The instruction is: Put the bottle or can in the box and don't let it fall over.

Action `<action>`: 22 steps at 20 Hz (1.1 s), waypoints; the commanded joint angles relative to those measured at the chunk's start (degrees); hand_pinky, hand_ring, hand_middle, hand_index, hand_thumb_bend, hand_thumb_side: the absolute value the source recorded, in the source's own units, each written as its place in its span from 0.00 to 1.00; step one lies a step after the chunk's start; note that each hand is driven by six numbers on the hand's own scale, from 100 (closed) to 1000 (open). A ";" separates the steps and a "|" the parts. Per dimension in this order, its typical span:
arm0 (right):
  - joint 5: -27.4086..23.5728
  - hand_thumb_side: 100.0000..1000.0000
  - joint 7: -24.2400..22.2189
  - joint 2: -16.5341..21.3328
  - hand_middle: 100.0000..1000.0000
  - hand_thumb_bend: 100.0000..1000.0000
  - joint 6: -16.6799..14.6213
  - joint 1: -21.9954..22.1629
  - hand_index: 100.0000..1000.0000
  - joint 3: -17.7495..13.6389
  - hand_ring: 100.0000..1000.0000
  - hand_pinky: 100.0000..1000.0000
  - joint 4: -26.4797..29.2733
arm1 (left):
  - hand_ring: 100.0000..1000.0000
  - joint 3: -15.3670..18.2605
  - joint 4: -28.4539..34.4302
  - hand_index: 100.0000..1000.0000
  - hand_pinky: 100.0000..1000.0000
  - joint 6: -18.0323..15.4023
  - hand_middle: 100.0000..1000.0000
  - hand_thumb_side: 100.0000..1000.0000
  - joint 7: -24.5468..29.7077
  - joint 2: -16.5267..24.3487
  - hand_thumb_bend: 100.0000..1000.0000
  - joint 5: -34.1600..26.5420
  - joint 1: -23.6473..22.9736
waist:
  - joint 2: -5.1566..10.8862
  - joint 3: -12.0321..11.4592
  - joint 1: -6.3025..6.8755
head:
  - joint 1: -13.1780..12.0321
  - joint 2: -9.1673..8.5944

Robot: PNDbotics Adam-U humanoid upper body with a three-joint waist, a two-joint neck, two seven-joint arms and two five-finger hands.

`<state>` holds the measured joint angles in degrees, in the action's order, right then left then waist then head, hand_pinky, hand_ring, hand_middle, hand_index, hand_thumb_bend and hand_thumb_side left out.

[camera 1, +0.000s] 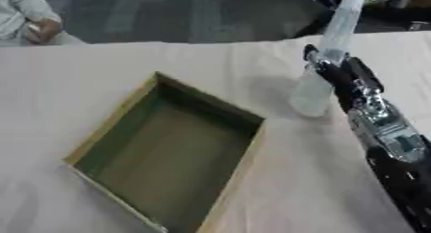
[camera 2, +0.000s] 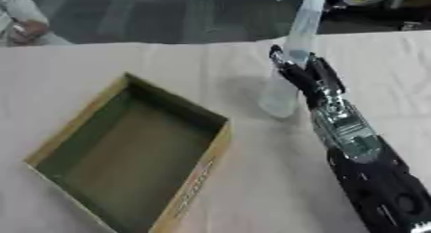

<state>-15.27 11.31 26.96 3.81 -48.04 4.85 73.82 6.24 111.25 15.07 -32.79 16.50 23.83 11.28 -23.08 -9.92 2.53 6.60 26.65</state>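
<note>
Right hand (camera 2: 307, 80) reaching forward, fingers curled round tilted clear bottle (camera 1: 324, 73), right of open box (camera 1: 118, 123).

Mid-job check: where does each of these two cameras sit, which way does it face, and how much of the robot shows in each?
Left eye view: in the head, looking down at the table; the open box lies left of centre, and the right hand grips the tall clear bottle.
Right eye view: beside it, facing the same way; everything sits further left.
Shared: same moment, same box, bottle and right arm; the left hand shows in neither.
</note>
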 commanded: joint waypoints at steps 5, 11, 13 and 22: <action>-1.06 0.41 3.06 1.07 0.01 0.00 -2.55 -1.97 0.04 0.47 0.06 0.63 4.32 | 0.35 0.83 0.70 0.60 0.96 -0.32 0.35 0.50 -0.01 0.73 0.00 -0.05 0.31 | 2.09 -0.19 -0.24 | -0.18 0.74; -3.80 0.41 4.97 1.47 0.00 0.00 -3.26 -2.83 0.04 1.86 0.06 0.60 13.64 | 0.35 1.00 0.80 0.60 0.96 -0.44 0.35 0.51 -0.08 1.17 0.00 0.27 0.10 | 3.71 0.46 -0.78 | 0.24 3.41; -5.13 0.41 4.56 1.41 0.00 0.00 -2.58 -3.29 0.04 2.80 0.06 0.60 18.21 | 0.35 0.93 0.75 0.60 0.96 -0.50 0.35 0.51 0.15 1.53 0.00 0.44 0.12 | 4.64 0.65 -1.05 | 0.29 4.34; -7.55 0.41 4.26 -7.41 0.00 0.00 2.23 -5.99 0.04 8.51 0.07 0.60 27.27 | 0.37 0.58 -0.32 0.61 0.93 -0.05 0.37 0.52 2.03 6.01 0.00 1.71 0.76 | 9.48 1.74 -1.98 | 2.40 8.23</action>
<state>-22.79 15.28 20.54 5.61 -52.83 13.05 99.36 6.56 110.44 15.01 -31.20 19.83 25.01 11.40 -14.71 -8.14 0.31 8.63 34.44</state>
